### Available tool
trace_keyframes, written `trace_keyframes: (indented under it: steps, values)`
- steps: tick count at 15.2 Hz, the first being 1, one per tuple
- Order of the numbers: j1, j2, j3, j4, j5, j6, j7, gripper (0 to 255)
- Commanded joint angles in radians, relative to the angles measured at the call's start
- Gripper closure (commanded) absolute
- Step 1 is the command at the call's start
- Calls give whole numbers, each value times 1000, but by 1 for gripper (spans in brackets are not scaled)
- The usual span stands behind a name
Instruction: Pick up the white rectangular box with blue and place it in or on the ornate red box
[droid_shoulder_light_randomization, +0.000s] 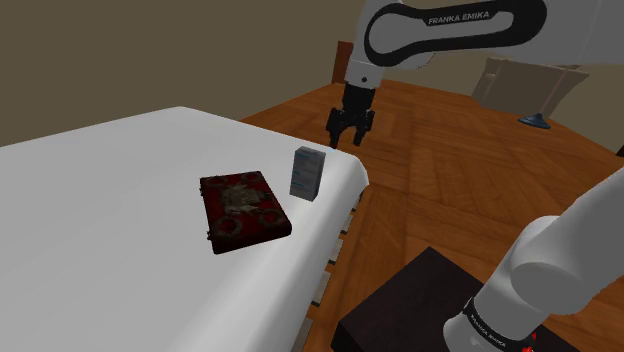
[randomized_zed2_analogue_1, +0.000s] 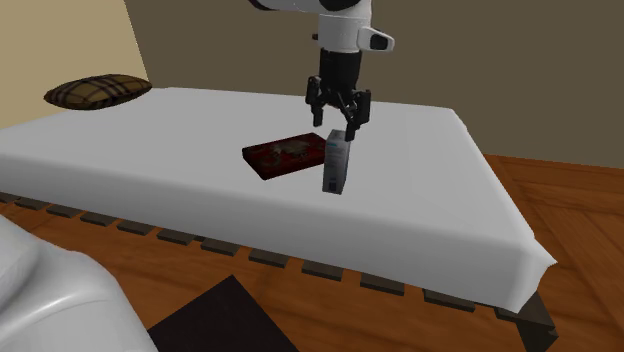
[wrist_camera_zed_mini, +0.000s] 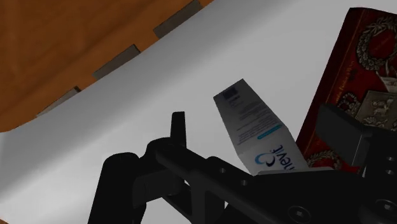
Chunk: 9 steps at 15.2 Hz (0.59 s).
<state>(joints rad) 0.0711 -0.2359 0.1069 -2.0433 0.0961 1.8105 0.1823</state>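
Barely begun: the white-and-blue carton (droid_shoulder_light_randomization: 308, 173) stands on the bed (droid_shoulder_light_randomization: 100, 210) beside the ornate red box (droid_shoulder_light_randomization: 243, 210) (jaws spread above, empty).

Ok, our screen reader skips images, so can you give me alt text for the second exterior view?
An open black gripper hangs above a small white rectangular box standing upright on a white mattress. A flat ornate red box lies beside it, toward the view's left, and a plaid pillow sits at the far left corner.
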Motion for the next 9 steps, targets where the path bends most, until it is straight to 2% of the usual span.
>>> trace_keyframes:
  steps: [1, 5, 9]
  values:
    - [8, 69, 18, 45, -15, 18, 16, 0]
    - [25, 206, 44, 148, -49, 37, 45, 0]
    - [26, 212, 45, 101, -49, 90, 46, 0]
